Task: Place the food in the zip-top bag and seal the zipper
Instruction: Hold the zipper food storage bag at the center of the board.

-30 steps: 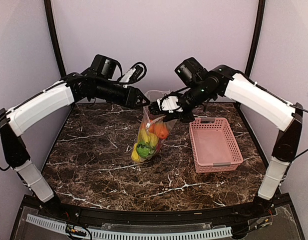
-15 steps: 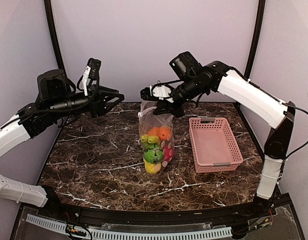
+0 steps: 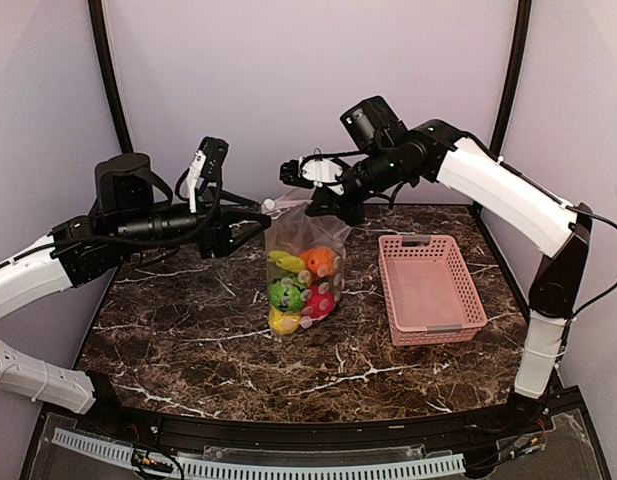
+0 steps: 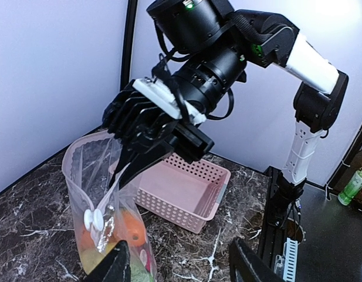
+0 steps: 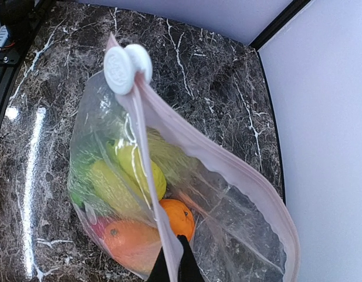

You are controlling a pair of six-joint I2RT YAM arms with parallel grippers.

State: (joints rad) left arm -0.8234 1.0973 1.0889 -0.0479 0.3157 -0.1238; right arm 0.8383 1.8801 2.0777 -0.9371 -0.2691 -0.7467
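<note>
Clear bag (image 3: 323, 238) hangs under our R pincer (image 3: 325, 207), clamped on its top edge; L pincer (image 3: 254, 225) part open beside the slider (image 5: 127, 69).

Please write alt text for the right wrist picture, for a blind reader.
The right hand pinches the zipper of a clear zip-top bag over a dark marble table. The white slider sits at the far end; yellow, orange and green toy food lies inside.
</note>
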